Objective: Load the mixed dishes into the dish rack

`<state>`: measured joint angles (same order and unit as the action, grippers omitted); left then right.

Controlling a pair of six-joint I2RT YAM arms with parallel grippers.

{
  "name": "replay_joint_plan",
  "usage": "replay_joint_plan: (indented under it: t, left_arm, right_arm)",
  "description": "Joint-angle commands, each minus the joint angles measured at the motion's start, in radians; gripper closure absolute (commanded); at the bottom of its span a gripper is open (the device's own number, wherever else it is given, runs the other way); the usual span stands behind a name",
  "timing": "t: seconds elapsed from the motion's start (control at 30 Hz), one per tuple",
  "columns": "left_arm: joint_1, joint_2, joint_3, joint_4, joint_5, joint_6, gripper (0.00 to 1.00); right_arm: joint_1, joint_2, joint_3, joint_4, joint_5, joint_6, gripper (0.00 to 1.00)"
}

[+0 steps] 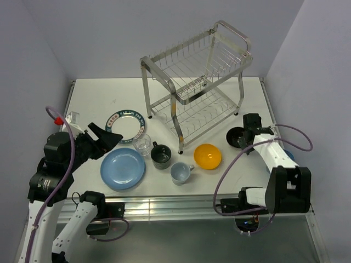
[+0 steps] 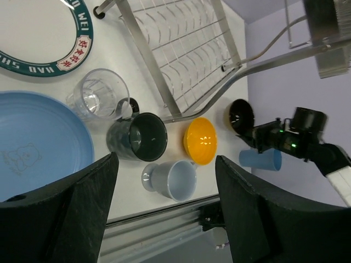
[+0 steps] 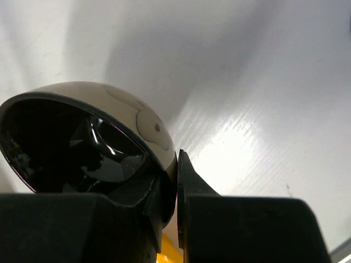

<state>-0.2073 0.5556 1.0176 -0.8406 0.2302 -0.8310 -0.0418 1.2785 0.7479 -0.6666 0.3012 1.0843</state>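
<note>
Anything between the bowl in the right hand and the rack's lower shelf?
Nothing visible. The right hand grips the dark-lined bowl just off the right end of the dish rack; the orange bowl sits nearer, off that line.

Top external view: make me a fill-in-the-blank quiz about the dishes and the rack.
The ___ arm's fingers pinch the dark bowl by its rim.
The clear glass stands between the patterned plate and the ___ mug.
The dish rack holds ___ dishes.
Missing words: right; dark; no.
</note>
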Motion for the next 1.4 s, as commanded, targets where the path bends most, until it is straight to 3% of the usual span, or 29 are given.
replay_joint_plan:
  t: [0.0,0.1,0.3,0.4,0.53,0.7,1.0,1.37]
  left_arm:
    - [-0.001,0.062,-0.011,0.006,0.02,0.067,0.23]
    - [-0.003,0.101,-0.019,0.011,0.038,0.09,0.26]
    - [-0.024,0.13,-0.024,0.028,0.081,0.115,0.28]
    - [-0.049,0.136,-0.025,0.04,0.132,0.109,0.3]
    - [-0.09,0.129,-0.034,0.09,0.216,0.073,0.31]
    - [-0.161,0.118,-0.005,0.081,0.19,0.055,0.32]
    - [-0.208,0.121,0.003,0.069,0.224,0.067,0.31]
    - [-0.299,0.173,-0.045,0.101,0.101,0.063,0.33]
  right_arm:
    - [0.083,-0.166,0.073,-0.024,0.099,-0.079,1.0]
    - [0.181,-0.261,0.129,-0.079,0.167,-0.156,1.0]
    - [0.557,-0.35,0.293,-0.244,0.248,-0.196,1.0]
    - [0.781,-0.351,0.376,-0.329,0.306,-0.132,1.0]
    - [1.002,-0.246,0.529,-0.442,0.401,-0.032,1.0]
    - [1.201,-0.029,0.683,-0.531,0.483,0.051,1.0]
    - [1.301,0.237,0.904,-0.554,0.492,0.054,1.0]
    - [1.372,0.412,1.191,-0.622,0.486,0.023,1.0]
